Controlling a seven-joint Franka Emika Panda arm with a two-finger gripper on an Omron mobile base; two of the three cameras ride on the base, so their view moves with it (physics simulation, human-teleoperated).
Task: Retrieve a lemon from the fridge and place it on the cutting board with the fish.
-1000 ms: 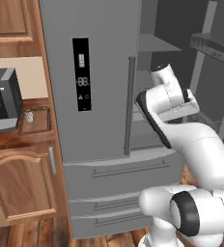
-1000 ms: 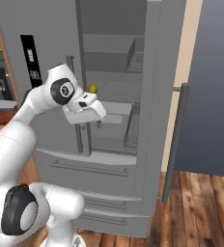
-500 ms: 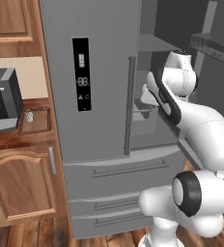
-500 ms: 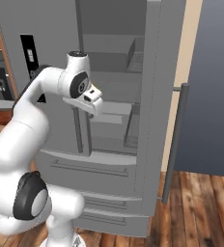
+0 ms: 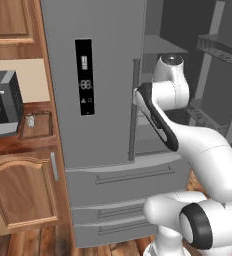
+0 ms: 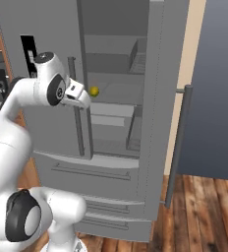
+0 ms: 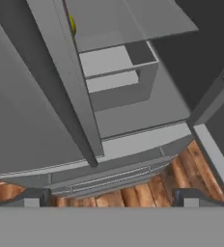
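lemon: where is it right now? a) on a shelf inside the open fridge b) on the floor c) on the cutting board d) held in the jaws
a: the lemon sits on a shelf inside the fridge, whose right door is open, apart from the open gripper.

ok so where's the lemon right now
The lemon sits on a shelf inside the open fridge, just right of the gripper in the right base view.
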